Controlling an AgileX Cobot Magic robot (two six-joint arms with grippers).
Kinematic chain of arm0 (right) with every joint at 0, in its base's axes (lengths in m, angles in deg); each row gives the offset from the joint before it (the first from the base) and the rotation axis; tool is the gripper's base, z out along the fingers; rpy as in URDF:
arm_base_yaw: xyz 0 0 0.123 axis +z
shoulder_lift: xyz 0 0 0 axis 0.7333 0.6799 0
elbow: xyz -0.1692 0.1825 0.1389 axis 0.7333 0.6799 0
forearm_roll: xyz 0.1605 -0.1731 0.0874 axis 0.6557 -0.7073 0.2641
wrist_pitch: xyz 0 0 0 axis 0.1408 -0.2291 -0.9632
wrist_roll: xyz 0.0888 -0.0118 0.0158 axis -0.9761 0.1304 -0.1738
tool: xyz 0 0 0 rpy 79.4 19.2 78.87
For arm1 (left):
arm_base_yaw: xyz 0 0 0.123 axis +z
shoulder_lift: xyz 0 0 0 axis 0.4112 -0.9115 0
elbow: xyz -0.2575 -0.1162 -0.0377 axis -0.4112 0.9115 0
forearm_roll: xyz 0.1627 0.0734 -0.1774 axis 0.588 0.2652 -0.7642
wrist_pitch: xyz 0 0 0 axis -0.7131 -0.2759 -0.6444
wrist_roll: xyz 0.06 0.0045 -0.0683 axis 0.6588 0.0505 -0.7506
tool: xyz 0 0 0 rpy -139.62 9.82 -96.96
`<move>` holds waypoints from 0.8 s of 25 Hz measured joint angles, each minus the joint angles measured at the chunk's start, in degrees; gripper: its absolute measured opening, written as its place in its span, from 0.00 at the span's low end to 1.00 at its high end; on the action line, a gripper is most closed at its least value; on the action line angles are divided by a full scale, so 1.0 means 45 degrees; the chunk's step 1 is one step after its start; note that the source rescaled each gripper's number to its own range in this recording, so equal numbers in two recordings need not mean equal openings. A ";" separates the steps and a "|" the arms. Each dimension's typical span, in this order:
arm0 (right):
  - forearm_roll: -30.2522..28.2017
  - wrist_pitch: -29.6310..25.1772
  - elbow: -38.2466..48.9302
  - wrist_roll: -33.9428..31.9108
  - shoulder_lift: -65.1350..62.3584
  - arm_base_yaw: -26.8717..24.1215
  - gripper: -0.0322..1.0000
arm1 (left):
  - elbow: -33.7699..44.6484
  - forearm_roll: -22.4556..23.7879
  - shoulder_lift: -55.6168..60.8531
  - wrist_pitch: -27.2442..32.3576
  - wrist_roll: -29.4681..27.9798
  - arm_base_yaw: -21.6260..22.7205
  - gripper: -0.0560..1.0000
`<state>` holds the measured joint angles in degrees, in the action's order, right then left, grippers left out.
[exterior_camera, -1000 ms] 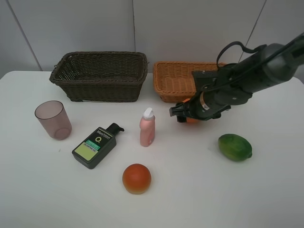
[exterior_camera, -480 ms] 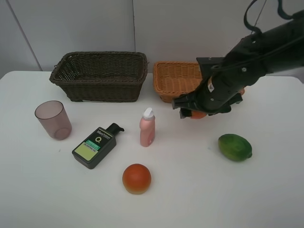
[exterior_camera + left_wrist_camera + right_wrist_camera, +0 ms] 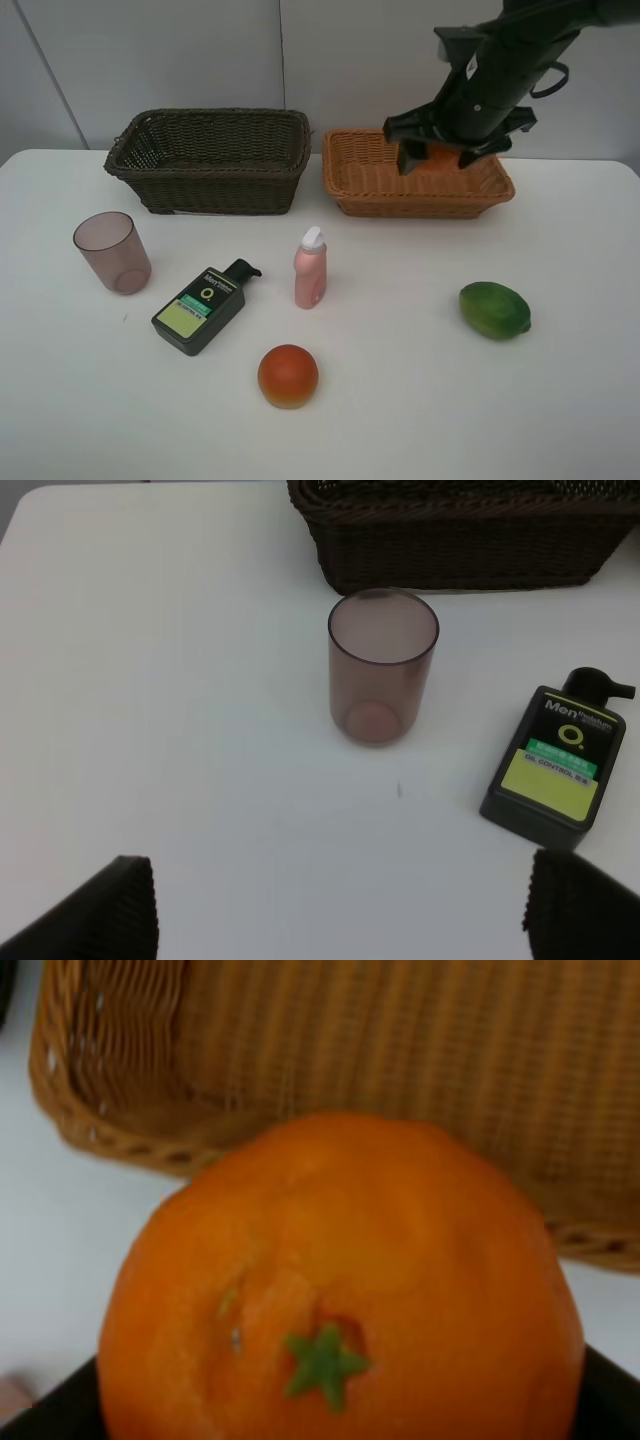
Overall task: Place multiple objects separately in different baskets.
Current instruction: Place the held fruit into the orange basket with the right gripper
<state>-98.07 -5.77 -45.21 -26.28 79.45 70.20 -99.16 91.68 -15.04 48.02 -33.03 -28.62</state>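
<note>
Orange (image 3: pixel 440 154) is up in the air, pinched in the right gripper (image 3: pixel 438 160), a dark finger (image 3: pixel 50 1410) pressing on either side of it. From the right wrist view the fruit fills the space between the jaws, its green star-shaped stem end facing the camera. Behind it runs the rim of the light tan basket (image 3: pixel 420 206), woven floor on one side and white table (image 3: pixel 400 420) on the other, so the orange hangs about over that basket's edge, not resting in it.

Over on the other side, the left gripper (image 3: pixel 335 910) hovers with its jaws spread wide and nothing between them. Below it stand the mauve cup (image 3: pixel 383 665), upright, and the dark green pump bottle (image 3: pixel 555 770), lying flat near the dark brown basket (image 3: pixel 210 160). On the table sit the pink bottle (image 3: pixel 310 268), the red-orange fruit (image 3: pixel 288 376) and the green fruit (image 3: pixel 494 309), each well apart.
</note>
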 joint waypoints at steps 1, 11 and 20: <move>-0.0096 -0.0070 -0.0419 0.0000 0.0134 -0.0182 0.66 | 0.0000 0.0000 0.0000 0.0000 0.0000 0.0000 0.96; -0.0289 -0.0533 -0.3701 0.0743 0.3262 -0.1268 0.66 | 0.0000 0.0000 0.0000 0.0000 0.0000 0.0000 0.96; -0.0289 0.0719 -0.4398 0.0768 0.5349 -0.1574 0.66 | 0.0000 0.0000 0.0000 0.0000 0.0000 0.0000 0.96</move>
<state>-99.37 -2.53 -65.00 -22.82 103.52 63.12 -99.16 91.68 -15.04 48.02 -33.03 -28.62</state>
